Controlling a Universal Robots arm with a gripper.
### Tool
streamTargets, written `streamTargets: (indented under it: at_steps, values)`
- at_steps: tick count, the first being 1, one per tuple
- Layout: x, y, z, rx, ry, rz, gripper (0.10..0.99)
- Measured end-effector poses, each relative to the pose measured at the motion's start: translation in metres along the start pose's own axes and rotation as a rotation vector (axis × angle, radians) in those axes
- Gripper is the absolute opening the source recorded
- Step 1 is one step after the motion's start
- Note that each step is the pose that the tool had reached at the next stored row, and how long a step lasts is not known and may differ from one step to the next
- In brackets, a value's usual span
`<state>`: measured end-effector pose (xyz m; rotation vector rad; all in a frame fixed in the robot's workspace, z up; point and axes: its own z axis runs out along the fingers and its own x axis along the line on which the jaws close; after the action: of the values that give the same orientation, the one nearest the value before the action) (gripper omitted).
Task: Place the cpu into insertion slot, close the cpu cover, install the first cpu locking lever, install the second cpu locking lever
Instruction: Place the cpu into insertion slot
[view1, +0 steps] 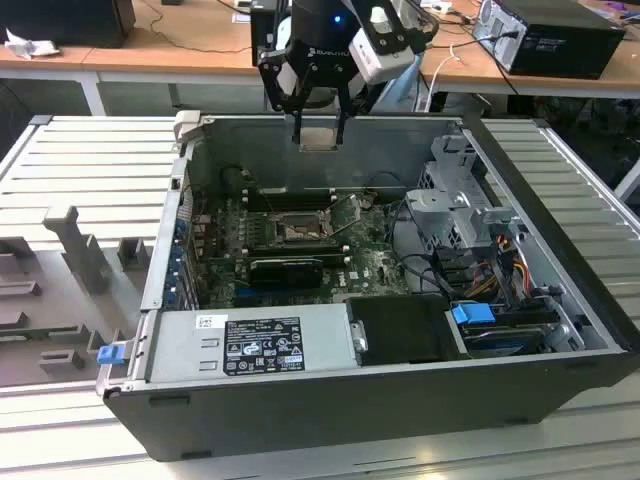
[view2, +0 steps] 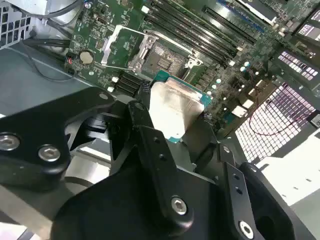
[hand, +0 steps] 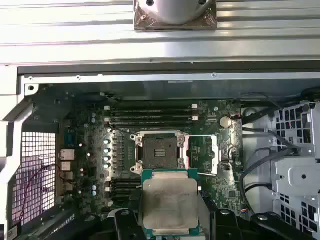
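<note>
The ribbed grey metal desk (view1: 90, 160) carries an open computer case (view1: 380, 405) lying on its side, with its inside facing up. Inside it, in the exterior view, a grey power supply (view1: 255, 345) sits along the near wall and a metal drive cage (view1: 460, 215) stands at the exterior view's right. The green motherboard (view1: 370, 262) lies flat on the case floor.

The gripper (view1: 319, 140) hangs over the case's far wall, well above the board. Its black fingers (hand: 207, 217) are drawn in to a narrow span, just the width of the chip, and press on two opposite edges of the cpu.

The insertion slot (view1: 297, 230) sits near the middle of the board. In the first wrist view its dark centre (hand: 159, 151) is bare. The cpu cover (hand: 184, 152) stands swung up along one side of it, seen almost edge-on. In the second wrist view the cover (view2: 141, 52) rises next to the socket.

The cpu (hand: 170, 205) is held level with its pale metal face up and a green rim showing round it. It is slightly longer one way than the other. In the first wrist view its edges run parallel to the slot's edges. It is in the air, apart from the slot, on the side away from the long memory slots (hand: 152, 114).
</note>
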<state>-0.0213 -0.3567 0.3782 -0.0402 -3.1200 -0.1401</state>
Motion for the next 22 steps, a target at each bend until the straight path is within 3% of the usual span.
streamTargets:
  at_steps: [1,2,3,10,22]
  values:
    - [0.0,0.0,0.0,-0.001,-0.0034,0.038,0.525]
    - [0.0,0.0,0.0003,-0.002,-0.0098,0.11,0.525]
    - [0.0,-0.0001,0.0006,-0.002,-0.0123,0.138,0.525]
    - [0.0,-0.0004,0.0038,-0.001,-0.012,0.144,0.525]
    - [0.0,-0.0004,0.0045,-0.004,-0.0224,0.259,0.525]
